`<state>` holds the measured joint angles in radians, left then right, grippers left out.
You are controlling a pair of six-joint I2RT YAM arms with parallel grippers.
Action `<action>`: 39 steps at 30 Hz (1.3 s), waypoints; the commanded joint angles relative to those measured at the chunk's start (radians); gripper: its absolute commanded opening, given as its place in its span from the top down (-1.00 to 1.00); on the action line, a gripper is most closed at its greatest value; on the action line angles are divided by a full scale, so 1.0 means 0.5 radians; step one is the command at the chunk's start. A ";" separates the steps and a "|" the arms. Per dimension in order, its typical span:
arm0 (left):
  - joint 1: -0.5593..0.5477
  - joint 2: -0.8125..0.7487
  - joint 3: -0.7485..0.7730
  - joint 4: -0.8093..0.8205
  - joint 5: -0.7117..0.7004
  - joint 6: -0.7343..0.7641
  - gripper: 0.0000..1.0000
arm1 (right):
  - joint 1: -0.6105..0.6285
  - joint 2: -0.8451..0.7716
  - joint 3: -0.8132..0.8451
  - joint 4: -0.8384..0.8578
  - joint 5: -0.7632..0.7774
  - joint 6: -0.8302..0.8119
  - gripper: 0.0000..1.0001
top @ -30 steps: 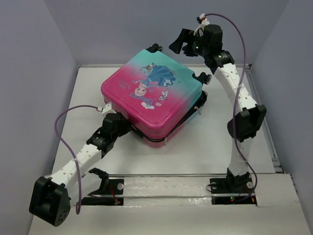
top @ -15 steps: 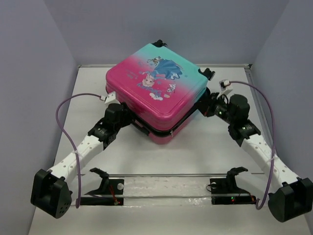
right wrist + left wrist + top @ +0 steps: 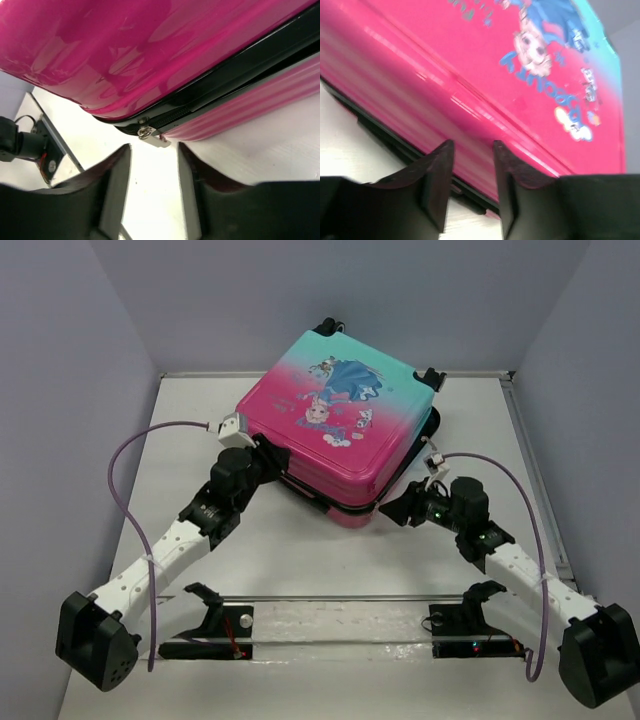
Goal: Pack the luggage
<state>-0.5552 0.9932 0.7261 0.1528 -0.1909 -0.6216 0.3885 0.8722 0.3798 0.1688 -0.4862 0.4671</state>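
The hard, slippery suitcase (image 3: 335,435) lies in the upper middle of the top view, the left gripper (image 3: 472,146) and right gripper (image 3: 154,147) are half open holding nothing, and the little zipper tab (image 3: 146,132) looks best to grab.

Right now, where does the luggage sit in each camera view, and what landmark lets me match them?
Top external: luggage lies mid-frame, slightly above centre, lid side up.
Left wrist: luggage fills the upper frame, with the cartoon print at upper right.
Right wrist: luggage spans the top of the frame.
Shared landmark: the black zipper seam between the two shells.
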 commanded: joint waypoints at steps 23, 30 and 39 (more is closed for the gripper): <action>-0.451 0.305 -0.419 0.507 0.213 -0.137 -0.06 | 0.422 0.480 -0.039 0.669 0.487 -0.146 0.06; -0.601 0.529 -0.213 0.575 0.176 -0.113 -0.05 | 0.465 0.409 -0.072 0.604 0.812 -0.152 0.18; -0.687 0.621 -0.044 0.606 0.090 -0.091 -0.04 | 0.692 0.314 -0.072 0.476 1.049 -0.176 0.86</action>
<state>-0.8658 1.2922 0.6079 0.2996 -0.1425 -0.6636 0.6601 1.0439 0.3096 0.3496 -0.0799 0.3889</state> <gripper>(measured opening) 0.523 0.142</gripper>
